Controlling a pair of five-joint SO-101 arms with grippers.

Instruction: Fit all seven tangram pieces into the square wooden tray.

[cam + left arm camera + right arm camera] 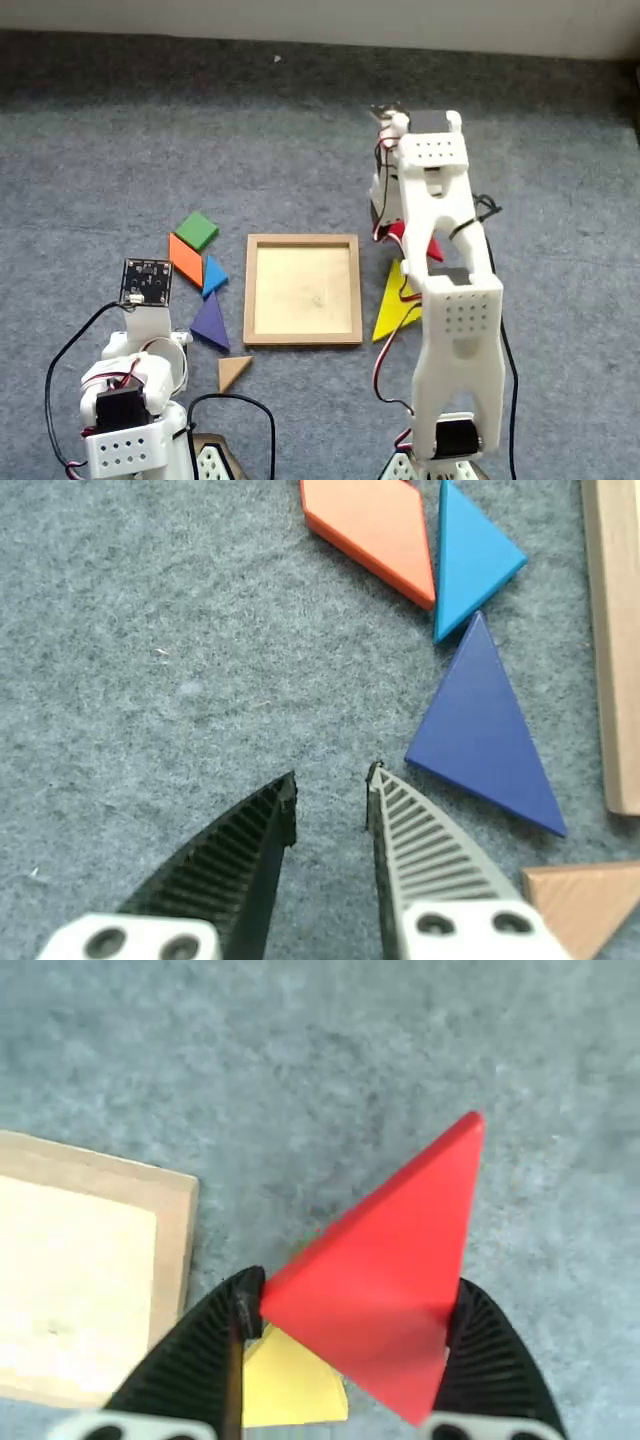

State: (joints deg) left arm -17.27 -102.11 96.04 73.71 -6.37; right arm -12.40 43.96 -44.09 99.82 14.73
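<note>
Grey carpet [120,150] is bearing the square wooden tray [303,241]; the right gripper [355,1288] is clamping the red triangle piece [400,1230], probably needing lowering into a tray corner; the left gripper [331,777] is gaping, unladen.

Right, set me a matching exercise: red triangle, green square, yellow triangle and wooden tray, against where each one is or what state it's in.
1 red triangle
2 green square
3 yellow triangle
4 wooden tray

A lying flat, right of the tray
B held in the right gripper
C no pieces in it
D left of the tray, beside the orange piece

Pairs: 1-B, 2-D, 3-A, 4-C
</note>
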